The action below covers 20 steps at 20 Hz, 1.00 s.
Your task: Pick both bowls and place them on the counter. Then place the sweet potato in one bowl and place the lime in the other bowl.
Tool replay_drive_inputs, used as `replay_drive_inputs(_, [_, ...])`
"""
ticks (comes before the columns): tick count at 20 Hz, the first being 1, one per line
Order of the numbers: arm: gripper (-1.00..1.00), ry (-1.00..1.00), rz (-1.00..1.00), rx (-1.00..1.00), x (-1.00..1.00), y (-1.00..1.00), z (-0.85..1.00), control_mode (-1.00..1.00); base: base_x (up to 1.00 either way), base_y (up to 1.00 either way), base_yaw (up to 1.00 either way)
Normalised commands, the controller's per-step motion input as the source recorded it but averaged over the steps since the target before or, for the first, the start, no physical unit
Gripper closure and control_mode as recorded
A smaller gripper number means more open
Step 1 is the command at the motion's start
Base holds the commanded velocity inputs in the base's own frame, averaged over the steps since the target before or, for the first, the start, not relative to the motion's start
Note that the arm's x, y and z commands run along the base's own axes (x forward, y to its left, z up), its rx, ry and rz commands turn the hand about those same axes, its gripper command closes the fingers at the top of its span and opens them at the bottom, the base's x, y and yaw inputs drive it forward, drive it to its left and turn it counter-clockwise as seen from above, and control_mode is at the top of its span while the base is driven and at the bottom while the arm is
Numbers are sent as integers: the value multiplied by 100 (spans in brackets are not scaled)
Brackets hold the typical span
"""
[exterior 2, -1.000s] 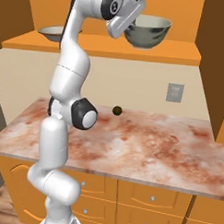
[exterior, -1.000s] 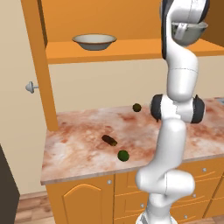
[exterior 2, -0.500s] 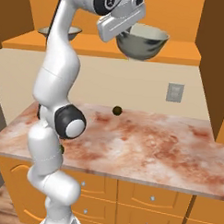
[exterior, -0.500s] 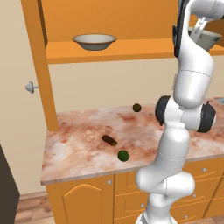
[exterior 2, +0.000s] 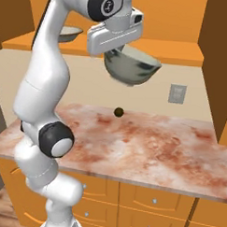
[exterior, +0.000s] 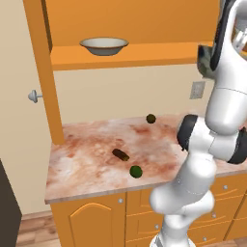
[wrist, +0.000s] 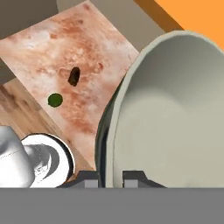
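Gripper clamped on the rim of the grey-green bowl, one finger inside the wall and one outside (best seen in the hand view). Right base view: the bowl hangs tilted in mid-air under the hand, above the counter and in front of the orange shelf; it touches nothing else.

Cream bowl sits upright on the shelf, at about 11 o'clock in the left base view.

On the counter, left base view: sweet potato lies near the centre; lime just beside it at 5 o'clock, close to the front edge; a darker olive-brown ball stands well apart at 1 o'clock, near the back wall. Wall socket at 3 o'clock of the held bowl.
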Motion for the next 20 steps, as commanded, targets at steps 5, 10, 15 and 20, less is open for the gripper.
replay_drive_inputs(5, [100,-9,0,-2,-100,22,-85,-100,0,0,0])
replay_drive_inputs(10, [100,-16,0,-11,-100,14,-96,-100,0,0,0])
replay_drive_inputs(15, [100,-18,3,-14,-73,9,-96,-100,0,0,0])
replay_drive_inputs(20, [100,-3,8,-7,-4,2,-57,-100,0,0,0])
